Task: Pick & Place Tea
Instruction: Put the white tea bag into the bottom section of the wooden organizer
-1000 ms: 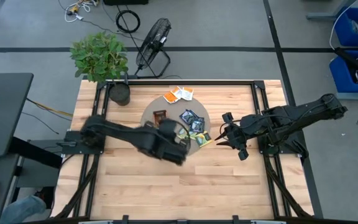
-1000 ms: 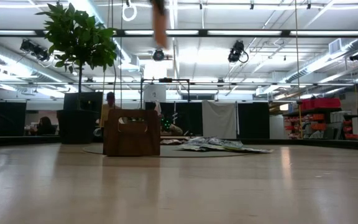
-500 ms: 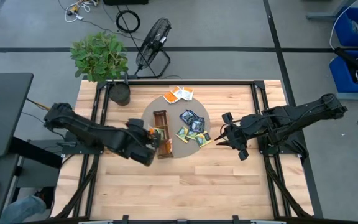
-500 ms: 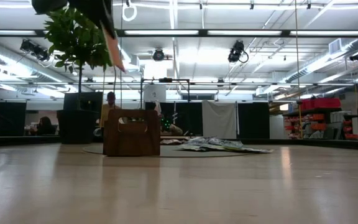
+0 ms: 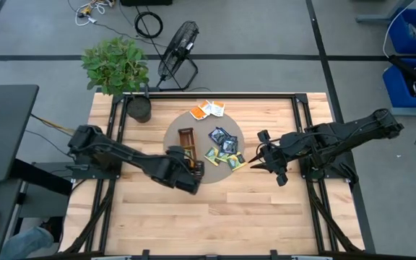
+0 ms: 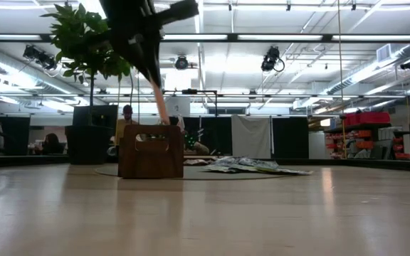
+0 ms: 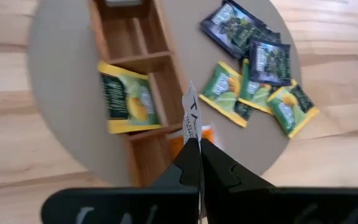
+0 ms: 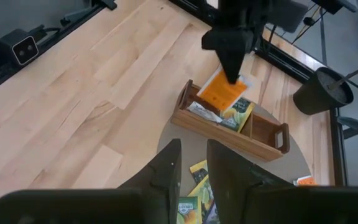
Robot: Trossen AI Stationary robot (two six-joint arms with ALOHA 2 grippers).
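Note:
My left gripper hangs over the near end of the narrow wooden tray, shut on an orange-and-white tea sachet. In the low view the sachet slants down to the tray's top. A yellow-green sachet lies in a tray compartment. Loose sachets lie on the round grey mat: orange-and-white, dark blue, yellow-green. My right gripper waits open at the mat's right edge, off the sachets. My left gripper pinches the orange-and-white sachet by its upper edge between its two shut fingers, from above, pointing down. The sachet hangs below the fingers, slightly tilted, with its lower edge at the tray's near-end compartment; whether it touches the tray I cannot tell.
A potted plant stands at the table's far left corner, with a fan on the floor beyond. Bare wood lies toward the near edge. People show in the room behind in the low view.
My left gripper, holding the sachet, swung toward the table's left, then came back right over the tray's near end and dropped lower. The sachet went from high above the tray down to its top. The right arm kept still.

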